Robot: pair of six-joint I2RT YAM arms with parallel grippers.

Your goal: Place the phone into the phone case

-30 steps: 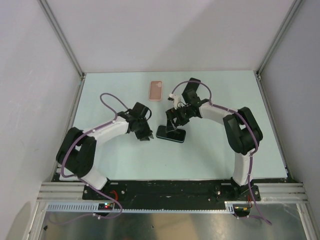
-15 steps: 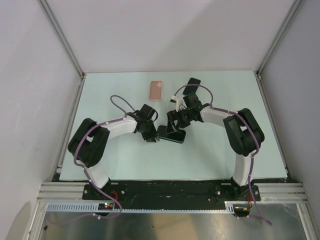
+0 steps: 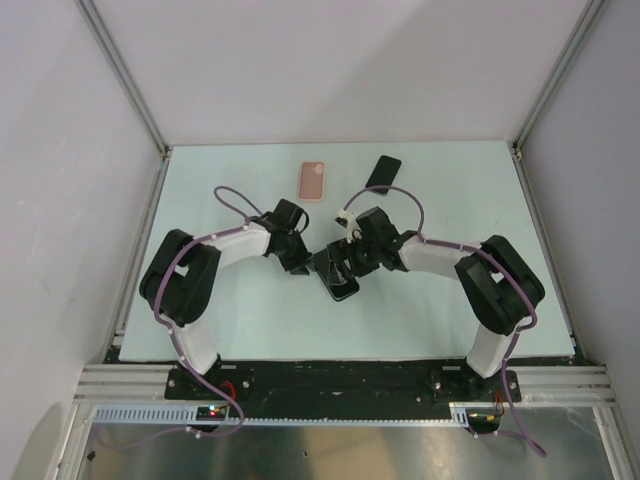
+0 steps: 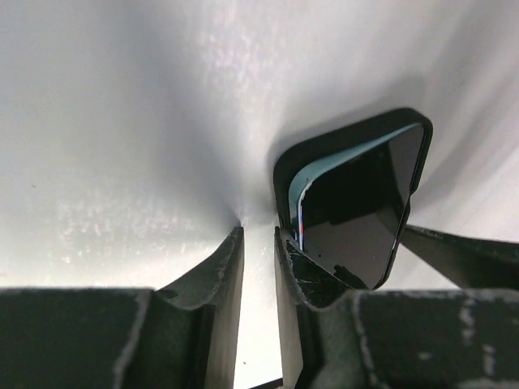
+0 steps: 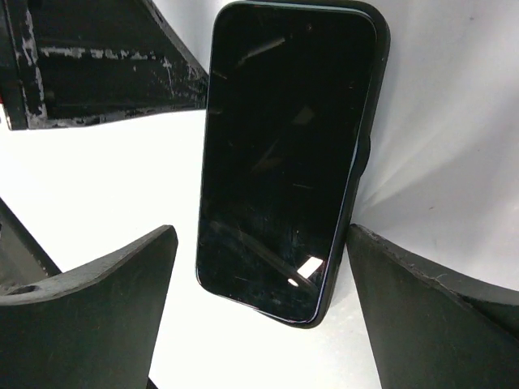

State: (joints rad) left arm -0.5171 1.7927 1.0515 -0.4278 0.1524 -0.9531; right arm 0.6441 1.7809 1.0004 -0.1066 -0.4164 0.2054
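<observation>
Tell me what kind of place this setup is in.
Probably a lab test cell for robot handling: a pale table boxed in by plain white walls on aluminium framing, with two arms bolted at the near edge working a phone.

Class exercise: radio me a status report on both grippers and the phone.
Left gripper nearly shut, empty. Right gripper open around phone. Phone partly in dark case. Nothing blocking.

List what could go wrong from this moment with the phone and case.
1. In the left wrist view one end of the phone sits raised out of the dark case; it may pop out rather than seat.
2. The left gripper is nearly closed beside the case, holding nothing, so the case could slide when pressed.
3. The right gripper straddles the phone, open; closing or pushing might shift the pair instead of seating it.
</observation>
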